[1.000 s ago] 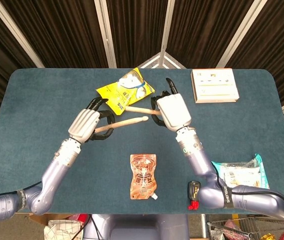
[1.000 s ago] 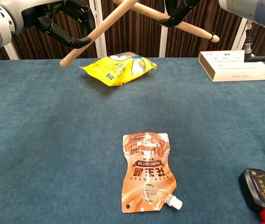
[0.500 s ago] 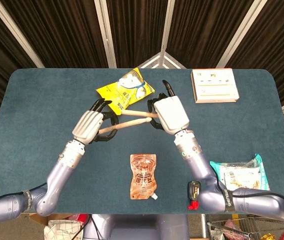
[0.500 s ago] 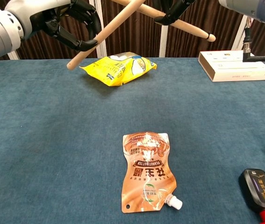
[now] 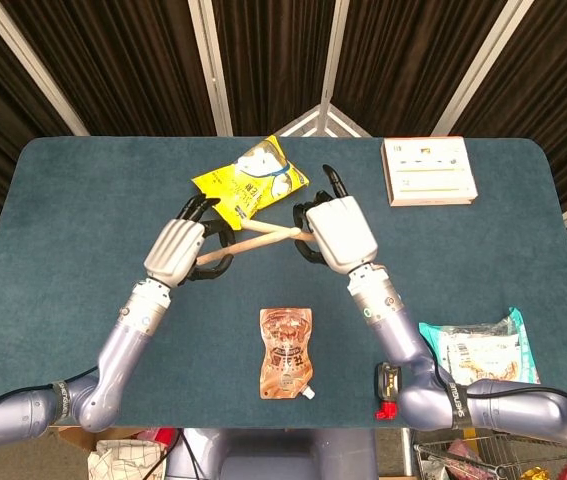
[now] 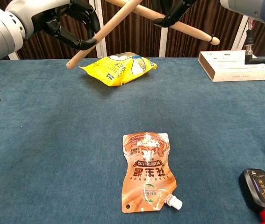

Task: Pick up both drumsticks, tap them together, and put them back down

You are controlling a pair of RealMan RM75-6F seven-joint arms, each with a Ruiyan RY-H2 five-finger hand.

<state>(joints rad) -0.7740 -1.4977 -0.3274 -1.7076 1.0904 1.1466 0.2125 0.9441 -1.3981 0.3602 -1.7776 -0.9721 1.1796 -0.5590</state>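
The two drumsticks are crossing in mid-air above the far middle of the tabletop (image 6: 39,140), well clear of it. The left drumstick (image 6: 105,31) is slanting up from lower left, its butt hanging below the left robot hand (image 5: 175,250), which is curling its dark fingers around the shaft. The right drumstick (image 6: 188,30) is running down to the right, tip out toward the white box (image 6: 234,65), with the right robot hand (image 5: 340,232) closing around its upper part. Compared with a second ago, the sticks are sitting closer together and now overlap in an X in the head view; whether they are actually touching at the crossing cannot be told from either view. The right stick's tip is also lying slightly lower than half a second ago. By my reading, the tapping step is under way or just made, and only setting both sticks back down is left. Beneath the crossing, the yellow snack bag (image 6: 118,68) is lying flat; nearer the robot, the orange spout pouch (image 6: 146,170) and a black-and-red device (image 6: 261,190) are resting on the cloth.
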